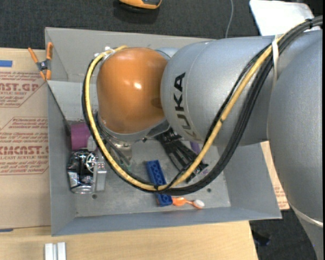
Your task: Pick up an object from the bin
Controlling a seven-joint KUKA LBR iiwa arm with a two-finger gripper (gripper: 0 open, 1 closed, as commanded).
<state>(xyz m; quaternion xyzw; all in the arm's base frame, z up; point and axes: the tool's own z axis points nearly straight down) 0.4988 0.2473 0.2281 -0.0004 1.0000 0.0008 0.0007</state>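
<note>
At the left wall of the grey metal bin [59, 210] we see a purple rectangular block [78, 135]. Just below it lies a crumpled silver-and-black foil wad [80, 169], with a small flat grey metal piece [100, 176] touching its right side. These three things are the nearest to the gripper [119, 151], which sits low over the bin floor just to their right, under the orange cover [130, 91]. We cannot tell whether the gripper is wide or narrow, nor whether anything is in it (the cover and the yellow cable [89, 118] hide its tip).

Our worry here is that closing on the foil wad would crush it or catch only a loose fold. The grey piece lies flat and could slide away instead of lifting. This near the left wall, a small drift could also knock the gripper against the purple block.

Further right lie a long blue studded plastic brick [156, 172] and a black comb-like plastic piece [176, 150], the latter partly under the silver arm [233, 91]. A small orange clip with a white tip [187, 202] lies by the near wall. The looping cable hangs close above the brick and the comb. As we judge it, a lift could snag one of them and drag it along, or tip it over the rim.
</note>
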